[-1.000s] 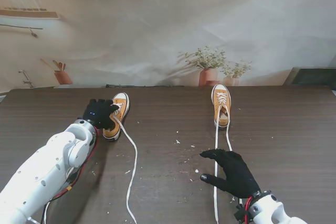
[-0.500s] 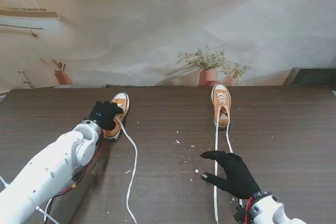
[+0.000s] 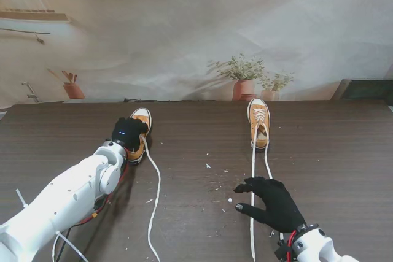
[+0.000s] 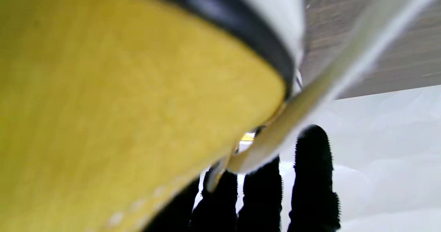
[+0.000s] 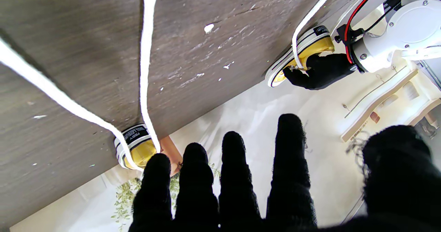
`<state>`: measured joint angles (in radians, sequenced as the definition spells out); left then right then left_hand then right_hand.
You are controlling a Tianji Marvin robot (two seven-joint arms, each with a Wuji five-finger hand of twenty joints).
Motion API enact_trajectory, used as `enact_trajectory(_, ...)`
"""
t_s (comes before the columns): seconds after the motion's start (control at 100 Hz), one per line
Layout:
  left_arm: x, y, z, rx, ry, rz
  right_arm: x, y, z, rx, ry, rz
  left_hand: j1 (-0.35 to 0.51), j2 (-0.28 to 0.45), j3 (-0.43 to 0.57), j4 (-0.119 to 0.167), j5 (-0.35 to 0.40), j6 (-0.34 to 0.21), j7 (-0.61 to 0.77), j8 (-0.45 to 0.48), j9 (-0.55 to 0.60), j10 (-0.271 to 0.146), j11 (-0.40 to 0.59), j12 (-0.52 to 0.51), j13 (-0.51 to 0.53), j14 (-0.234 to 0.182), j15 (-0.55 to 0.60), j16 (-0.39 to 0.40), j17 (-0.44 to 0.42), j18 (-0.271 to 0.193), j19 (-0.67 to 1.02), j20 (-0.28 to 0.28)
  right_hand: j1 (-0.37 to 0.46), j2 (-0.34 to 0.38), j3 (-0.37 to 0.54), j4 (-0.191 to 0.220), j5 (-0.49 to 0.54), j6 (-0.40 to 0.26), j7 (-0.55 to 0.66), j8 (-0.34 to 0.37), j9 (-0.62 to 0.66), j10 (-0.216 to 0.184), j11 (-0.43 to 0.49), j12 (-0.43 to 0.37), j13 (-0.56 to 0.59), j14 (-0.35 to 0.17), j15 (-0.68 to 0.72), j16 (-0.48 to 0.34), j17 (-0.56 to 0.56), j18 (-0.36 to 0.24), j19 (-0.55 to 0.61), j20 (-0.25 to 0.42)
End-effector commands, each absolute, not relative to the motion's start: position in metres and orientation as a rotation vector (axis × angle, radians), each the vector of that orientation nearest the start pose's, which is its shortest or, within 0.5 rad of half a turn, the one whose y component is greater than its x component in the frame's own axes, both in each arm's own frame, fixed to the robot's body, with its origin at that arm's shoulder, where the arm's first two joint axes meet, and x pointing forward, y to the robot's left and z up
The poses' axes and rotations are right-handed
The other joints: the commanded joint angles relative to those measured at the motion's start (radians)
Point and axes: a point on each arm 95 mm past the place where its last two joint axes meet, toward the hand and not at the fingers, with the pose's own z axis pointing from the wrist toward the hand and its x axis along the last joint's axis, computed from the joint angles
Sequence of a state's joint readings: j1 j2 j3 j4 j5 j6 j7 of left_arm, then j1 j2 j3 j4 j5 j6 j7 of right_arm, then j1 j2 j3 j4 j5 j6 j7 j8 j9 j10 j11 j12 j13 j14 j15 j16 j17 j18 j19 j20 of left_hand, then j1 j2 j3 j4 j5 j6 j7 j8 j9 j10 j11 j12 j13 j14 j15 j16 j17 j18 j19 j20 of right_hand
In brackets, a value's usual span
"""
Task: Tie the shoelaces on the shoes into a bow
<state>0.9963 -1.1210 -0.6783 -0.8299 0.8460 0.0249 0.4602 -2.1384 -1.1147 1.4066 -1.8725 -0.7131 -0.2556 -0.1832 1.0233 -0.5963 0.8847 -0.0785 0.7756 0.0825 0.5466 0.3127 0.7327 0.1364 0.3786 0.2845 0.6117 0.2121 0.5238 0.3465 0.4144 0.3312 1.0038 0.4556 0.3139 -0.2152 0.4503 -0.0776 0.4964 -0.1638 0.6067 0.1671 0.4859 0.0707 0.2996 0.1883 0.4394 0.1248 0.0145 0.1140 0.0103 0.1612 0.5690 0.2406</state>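
Stand view: left shoe (image 3: 137, 136) lies on the table (image 3: 331, 145) to my left, far from me, toe pointing away, one white lace (image 3: 155, 194) trailing from it toward me in a long shallow curve. Right shoe (image 3: 258, 123) lies to my right at about the same depth, well apart from the first, toe away; its two laces (image 3: 252, 182) run nearly straight toward me. No bow on either shoe; by my judgement the tying is not yet begun.

Left hand (image 3: 128, 133) is on the left shoe, over its middle. Left wrist view is filled by blurred yellow canvas and sole, with the lace crossing the fingers (image 4: 313, 177); whether they are clamped on shoe or lace, I cannot tell.

Right hand (image 3: 270, 200) hovers palm down near me, fingers spread and holding nothing, its inner side at the left-most of the two right laces. Right wrist view confirms the fingers (image 5: 289, 163) apart, both laces running toward the shoe beyond the tips.

Deciding relation: each lace lies lengthwise, from shoe toward me, across the fingers rather than in line with them. The right hand is nearer the right pair; the left hand is already at its own shoe.

Containers: none on the table. Small white scraps (image 3: 215, 179) lie scattered between the shoes
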Motion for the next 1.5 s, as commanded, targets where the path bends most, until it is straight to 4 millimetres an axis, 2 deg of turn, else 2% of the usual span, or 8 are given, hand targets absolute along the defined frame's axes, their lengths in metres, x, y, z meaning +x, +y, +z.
enact_trajectory(0.0,0.505,0.024,-0.391,-1.017,1.504,-1.318,0.240,-0.008,-0.355,-2.009,-1.670,-2.365,0.135,0.048,0.151,-0.036,0.199,-0.250,0.227,0.086,0.081,-0.022,0.062,0.058,0.090,0.007,0.045,0.078,0.034,0.117,0.063,-0.070,0.034,-0.011,-0.026,0.014,0.039,-0.053,0.012,0.023,0.028,-0.005,0.001,0.013,0.018,-0.005,0.001,-0.005,0.000,-0.005,0.010,-0.014)
enact_trajectory(0.06,0.504,0.023,-0.391,-1.013,1.490,-1.329,0.240,-0.009,-0.355,-2.010,-1.671,-2.368,0.185,-0.002,0.204,-0.099,0.246,-0.261,0.373,0.132,0.182,-0.045,0.153,0.131,0.190,0.004,0.138,0.160,0.112,0.136,0.222,-0.170,0.045,-0.016,-0.030,0.013,0.063,-0.067,0.017,0.027,0.037,-0.006,0.004,0.014,0.022,-0.004,0.002,-0.006,0.000,-0.005,0.012,-0.015)
enact_trajectory(0.11,0.503,0.022,-0.390,-1.013,1.482,-1.335,0.241,-0.009,-0.355,-2.012,-1.670,-2.370,0.211,-0.063,0.240,-0.131,0.271,-0.270,0.482,0.172,0.239,-0.072,0.266,0.214,0.231,-0.001,0.257,0.232,0.174,0.120,0.363,-0.197,0.052,-0.020,-0.034,0.012,0.076,-0.073,0.019,0.030,0.040,-0.008,0.005,0.015,0.024,-0.005,0.002,-0.006,0.000,-0.006,0.014,-0.016)
enact_trajectory(0.22,0.498,0.020,-0.384,-1.013,1.458,-1.350,0.241,-0.009,-0.355,-2.015,-1.668,-2.375,0.220,-0.141,0.336,-0.176,0.304,-0.253,0.684,0.298,0.268,-0.091,0.480,0.398,0.232,0.025,0.476,0.333,0.224,0.052,0.575,-0.163,0.061,-0.026,-0.041,0.011,0.091,-0.080,0.020,0.034,0.046,-0.007,0.006,0.016,0.028,-0.004,0.002,-0.007,0.001,-0.006,0.018,-0.017)
enact_trajectory(0.37,0.485,0.016,-0.370,-0.977,1.431,-1.385,0.242,-0.009,-0.355,-2.018,-1.669,-2.375,0.223,-0.177,0.395,-0.215,0.303,-0.228,0.802,0.430,0.295,-0.077,0.558,0.553,0.233,0.063,0.596,0.389,0.273,-0.043,0.706,-0.107,0.066,-0.025,-0.048,0.012,0.093,-0.078,0.016,0.037,0.048,-0.006,0.005,0.016,0.028,-0.004,0.002,-0.009,-0.001,-0.005,0.024,-0.019)
enact_trajectory(0.53,0.466,0.008,-0.357,-0.949,1.410,-1.411,0.241,-0.008,-0.354,-2.008,-1.671,-2.383,0.216,-0.185,0.422,-0.223,0.297,-0.222,0.827,0.474,0.307,-0.062,0.569,0.614,0.238,0.087,0.637,0.421,0.313,-0.106,0.775,-0.085,0.068,-0.025,-0.053,0.013,0.095,-0.075,0.013,0.041,0.050,-0.006,0.005,0.016,0.029,-0.004,0.002,-0.009,-0.002,-0.005,0.029,-0.023)
enact_trajectory(0.94,0.425,-0.041,-0.349,-0.950,1.401,-1.633,0.239,-0.008,-0.353,-1.998,-1.664,-2.406,0.215,-0.183,0.421,-0.221,0.293,-0.218,0.821,0.483,0.306,-0.061,0.562,0.626,0.235,0.085,0.635,0.423,0.313,-0.110,0.778,-0.087,0.073,-0.023,-0.060,0.014,0.098,-0.077,0.010,0.048,0.051,-0.005,0.003,0.016,0.029,-0.003,0.002,-0.010,-0.004,-0.006,0.039,-0.032)
enact_trajectory(1.49,0.348,-0.114,-0.313,-0.867,1.425,-1.889,0.236,-0.009,-0.351,-1.999,-1.649,-2.427,0.219,-0.181,0.416,-0.225,0.289,-0.204,0.811,0.485,0.304,-0.053,0.553,0.631,0.231,0.097,0.627,0.427,0.299,-0.101,0.775,-0.085,0.077,-0.022,-0.064,0.015,0.097,-0.076,0.007,0.053,0.051,-0.005,0.001,0.016,0.028,-0.004,0.002,-0.011,-0.005,-0.011,0.046,-0.042)
